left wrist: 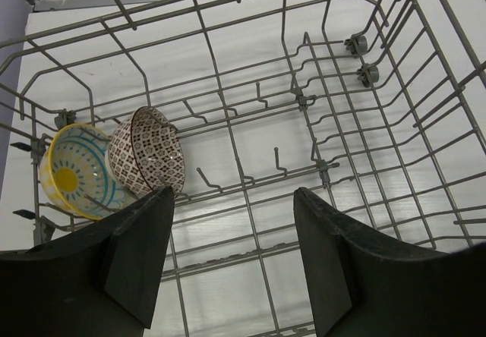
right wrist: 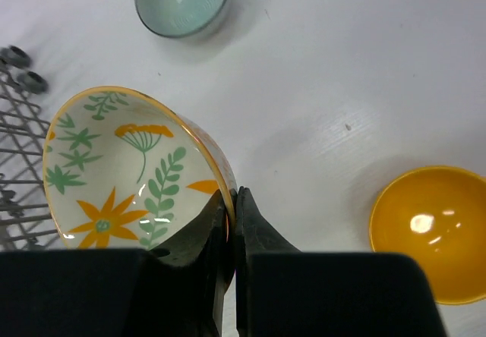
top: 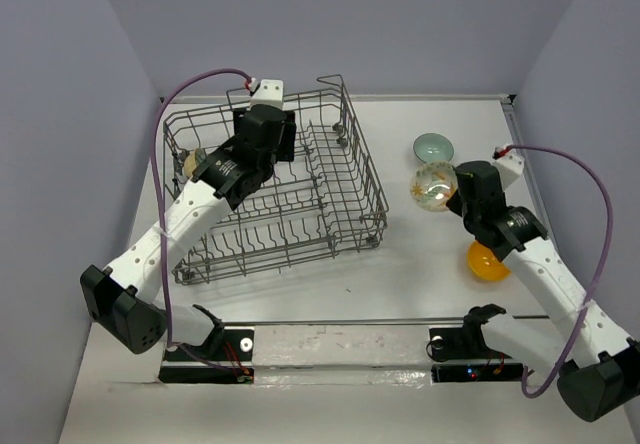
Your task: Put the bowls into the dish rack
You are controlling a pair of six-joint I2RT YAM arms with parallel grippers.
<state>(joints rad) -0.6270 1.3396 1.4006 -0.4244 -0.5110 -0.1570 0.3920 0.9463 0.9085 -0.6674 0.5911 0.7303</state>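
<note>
**A:** What is given by the top view?

**B:** The leaf-pattern bowl (top: pixel 433 186) is seen tilted at the right gripper (top: pixel 455 199). It lies between the teal bowl (top: pixel 433 148), toward the far edge of the table (top: pixel 420 284), and the orange bowl (top: pixel 483 262), near the right edge. The left half is taken up by the dish rack (top: pixel 355 179), and the left gripper (top: pixel 270 134) is held over it.

**A:** And the left wrist view?

**B:** Those jaws are seen wide apart, with nothing held. Two bowls barely made out from above are shown leaning together against the rack's left side: the brown-patterned bowl (left wrist: pixel 148 155) and the yellow-centred bowl (left wrist: pixel 76 174).

**A:** The right wrist view?

**B:** The jaws are shown closed on the leaf-pattern bowl's thin rim, which cannot be resolved from above. Only the rim is pinched, so the glossy bowl could be swung or slipped loose in transit. The rack's raised side could also be struck if the bowl is carried low.
</note>
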